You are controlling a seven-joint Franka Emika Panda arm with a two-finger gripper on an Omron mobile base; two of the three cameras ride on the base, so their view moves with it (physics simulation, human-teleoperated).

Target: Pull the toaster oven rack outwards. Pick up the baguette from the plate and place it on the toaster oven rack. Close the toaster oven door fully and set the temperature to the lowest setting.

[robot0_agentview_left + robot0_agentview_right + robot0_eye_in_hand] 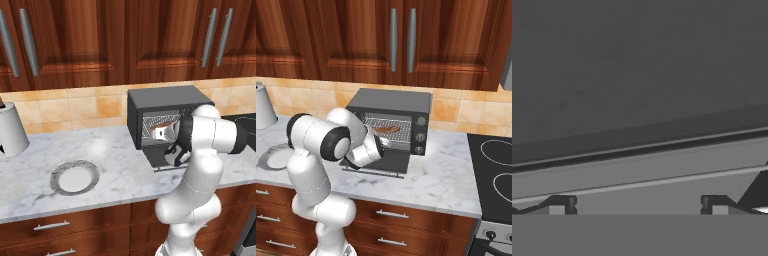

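Marble counter (pixel 115 170) w/ toaster oven (pixel 393 125), its door (pixel 381 162) dropped open. Baguette (pixel 387 129) lies on rack (pixel 398 132) inside. Gripper (pixel 637 205), fingers spread wide, is just above the door; plate (pixel 75 177) well apart at left.

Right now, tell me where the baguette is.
The baguette lies on the toaster oven rack inside the toaster oven, seen in the right base view behind the lowered toaster oven door, left of the knob panel.
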